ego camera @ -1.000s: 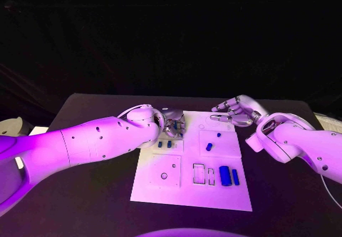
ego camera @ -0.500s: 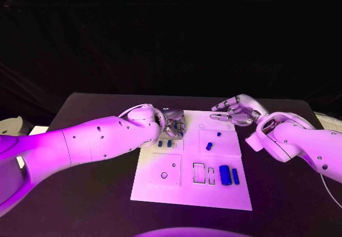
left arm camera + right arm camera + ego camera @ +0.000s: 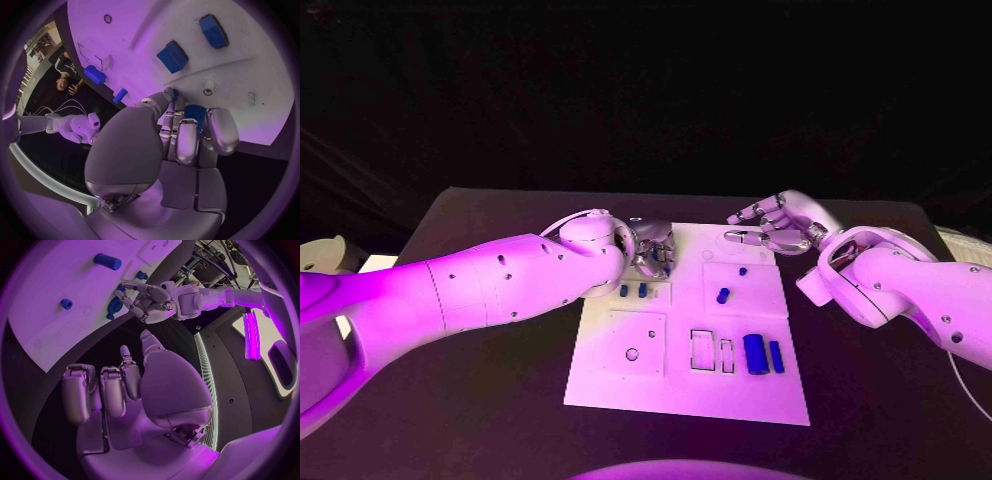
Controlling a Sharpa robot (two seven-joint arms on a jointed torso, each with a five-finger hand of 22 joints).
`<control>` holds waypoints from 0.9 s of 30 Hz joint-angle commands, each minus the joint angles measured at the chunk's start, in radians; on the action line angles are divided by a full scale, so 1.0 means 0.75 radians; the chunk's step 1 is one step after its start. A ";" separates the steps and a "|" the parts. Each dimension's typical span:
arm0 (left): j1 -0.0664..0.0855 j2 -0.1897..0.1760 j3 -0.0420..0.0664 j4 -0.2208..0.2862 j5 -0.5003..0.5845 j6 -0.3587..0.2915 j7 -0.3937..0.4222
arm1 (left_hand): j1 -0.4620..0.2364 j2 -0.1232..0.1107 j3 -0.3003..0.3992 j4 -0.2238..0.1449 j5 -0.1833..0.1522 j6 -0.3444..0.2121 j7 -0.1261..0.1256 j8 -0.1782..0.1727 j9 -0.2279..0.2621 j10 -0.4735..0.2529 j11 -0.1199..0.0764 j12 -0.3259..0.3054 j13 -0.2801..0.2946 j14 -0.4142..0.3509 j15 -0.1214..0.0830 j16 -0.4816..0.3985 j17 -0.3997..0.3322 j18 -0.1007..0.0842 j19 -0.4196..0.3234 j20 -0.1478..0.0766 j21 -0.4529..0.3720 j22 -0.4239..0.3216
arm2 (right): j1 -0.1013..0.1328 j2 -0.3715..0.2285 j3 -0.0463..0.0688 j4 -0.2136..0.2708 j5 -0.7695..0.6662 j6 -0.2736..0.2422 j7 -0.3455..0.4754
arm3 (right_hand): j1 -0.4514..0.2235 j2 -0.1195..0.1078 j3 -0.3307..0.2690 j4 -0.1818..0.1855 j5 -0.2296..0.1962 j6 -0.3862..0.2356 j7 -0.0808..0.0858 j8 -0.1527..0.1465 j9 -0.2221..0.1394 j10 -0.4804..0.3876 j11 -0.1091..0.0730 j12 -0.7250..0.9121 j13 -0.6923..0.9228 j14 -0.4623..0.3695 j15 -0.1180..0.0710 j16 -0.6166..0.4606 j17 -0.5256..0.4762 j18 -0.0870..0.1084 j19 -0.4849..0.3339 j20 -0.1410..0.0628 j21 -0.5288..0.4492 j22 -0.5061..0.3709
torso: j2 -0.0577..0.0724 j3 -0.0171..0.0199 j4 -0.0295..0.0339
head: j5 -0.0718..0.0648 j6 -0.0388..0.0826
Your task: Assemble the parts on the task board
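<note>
As a second ago, left hand (image 3: 651, 249) fingers around a blue part (image 3: 194, 113); right hand (image 3: 775, 226) fingers apart.

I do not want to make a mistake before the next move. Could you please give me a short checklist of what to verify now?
1. Left hand holds a blue part: ok, blue shows between its fingers.
2. Right hand empty and apart from the left hand: ok, its fingers are apart and it hovers at the far right of the task board.
3. Place under the held part free: cannot tell, the left hand hides it.
4. Two long blue parts out of the way: ok, they lie at the board's near right.
</note>
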 commanded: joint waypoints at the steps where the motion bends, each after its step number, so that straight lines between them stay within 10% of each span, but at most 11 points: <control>1: -0.009 -0.005 -0.003 0.003 0.010 -0.010 0.007 | -0.009 -0.016 0.029 -0.012 0.001 0.000 0.008 -0.011 -0.005 0.001 0.007 -0.019 -0.007 0.035 0.005 0.009 -0.003 -0.017 0.007 0.003 0.011 0.005 | -0.001 0.002 0.000 0.002 -0.007 0.016 0.013 | 0.007 0.008 -0.001 -0.004 0.007 0.012 0.001 -0.001 0.002 0.002 -0.007 -0.007 0.094 0.116 -0.006 -0.003 0.254 0.008 0.020 -0.006 -0.007 0.089 | 0.000 0.0003 0.0006 | 0.001 0.001; 27: -0.001 -0.221 0.074 0.226 0.176 -0.177 0.042 | -0.059 -0.039 0.114 -0.054 0.018 0.031 0.014 -0.021 -0.013 0.037 0.009 -0.058 -0.005 0.031 0.005 0.014 -0.023 -0.017 0.008 0.010 0.023 0.022 | -0.001 -0.005 0.000 0.005 -0.006 0.012 0.014 | 0.007 0.008 -0.001 -0.004 0.007 0.012 0.001 -0.001 0.002 0.002 -0.007 -0.007 0.094 0.116 -0.006 -0.003 0.254 0.008 0.020 -0.006 -0.007 0.089 | -0.001 0.0001 0.0024 | 0.002 0.013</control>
